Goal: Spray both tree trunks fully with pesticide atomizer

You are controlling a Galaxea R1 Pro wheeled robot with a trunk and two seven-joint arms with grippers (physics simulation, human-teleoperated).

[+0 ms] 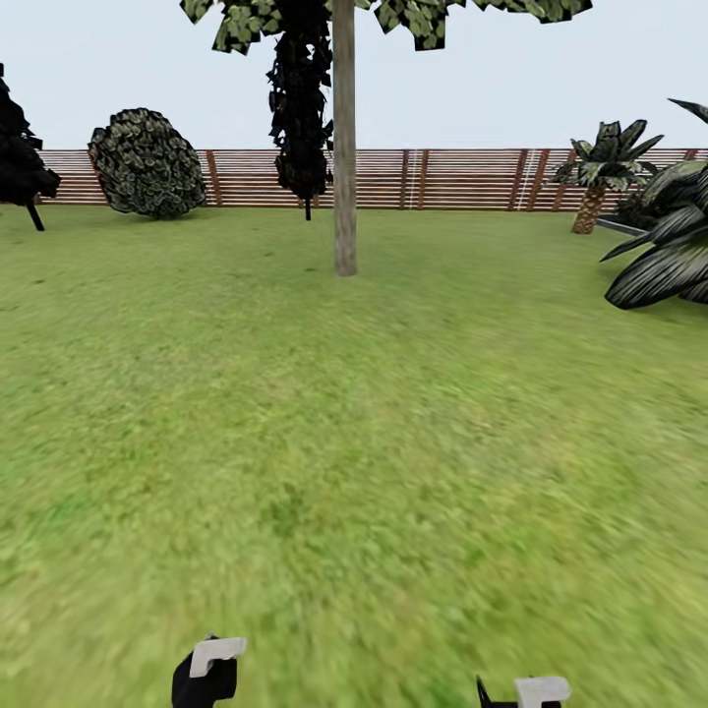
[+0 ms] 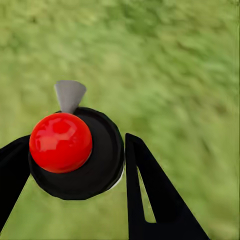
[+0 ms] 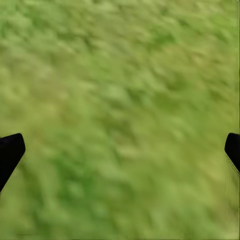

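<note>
The left end effector (image 2: 75,165) is clamped on the pesticide atomizer (image 2: 75,155): in the left wrist view its two black fingers (image 2: 150,190) press against either side of the bottle's round dark body, the glossy red top faces the camera, and the pale grey trigger head juts out beyond it over blurred green grass (image 2: 180,65). In the head view the same left end effector (image 1: 206,674) sits at the bottom edge, left of centre, a dark shape capped by a pale grey piece, so the atomizer is held off the ground, low in front of the robot. The right end effector (image 3: 120,150) is spread wide with nothing in it; the right wrist view has only the black tips of its fingers (image 3: 10,150) at the two sides, with grass between them, and its pale top (image 1: 536,690) peeks in at the bottom right of the head view. Ahead, across a broad stretch of lawn (image 1: 354,442), stands a tree trunk (image 1: 344,147), straight and pale grey-beige, with jagged dark foliage (image 1: 423,15) at the top of the picture. Behind it runs the red-brown slatted fence (image 1: 452,179). A rounded mottled bush (image 1: 146,163) sits at the left near the fence, a slim dark tree (image 1: 300,108) stands just left of the trunk, and broad-leaved palm-like plants (image 1: 659,256) lie at the right.
</note>
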